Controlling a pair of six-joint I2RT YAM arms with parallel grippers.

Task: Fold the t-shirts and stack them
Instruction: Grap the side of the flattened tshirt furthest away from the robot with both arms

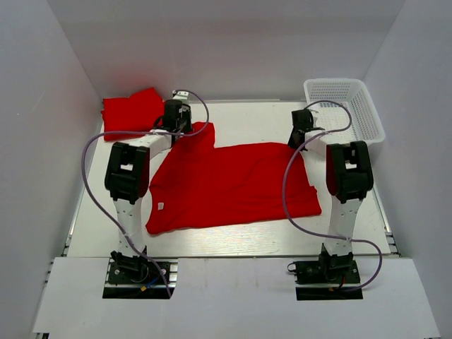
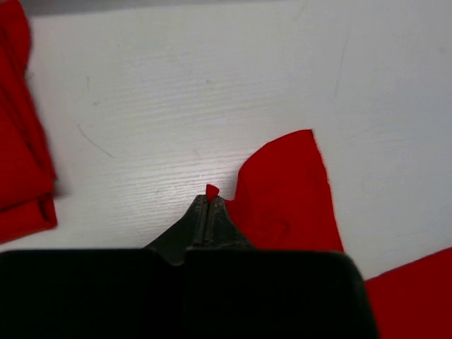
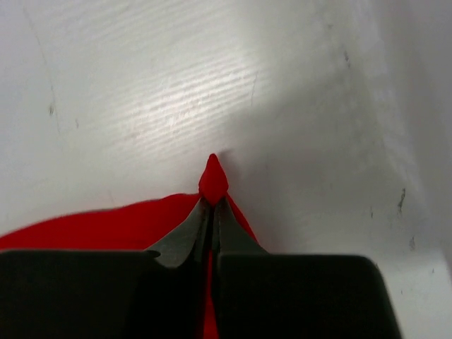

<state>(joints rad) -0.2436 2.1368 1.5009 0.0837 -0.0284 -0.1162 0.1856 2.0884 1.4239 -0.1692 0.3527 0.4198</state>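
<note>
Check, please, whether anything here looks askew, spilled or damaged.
Nothing spilled or damaged. The spread shirt lies slightly slanted, but the left end effector and right end effector are shut on its far side, which suits a fold in progress. The folded shirt and basket sit tidily at the back.

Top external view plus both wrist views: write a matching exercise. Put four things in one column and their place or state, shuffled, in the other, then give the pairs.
Things:
1. folded t-shirt
2. spread t-shirt
3. mesh basket
4. right fingers

Place or state:
A. closed on a pinch of red cloth
B. far right of the table
C. far left corner of the table
D. spread across the middle of the table

Pairs: 1-C, 2-D, 3-B, 4-A
</note>
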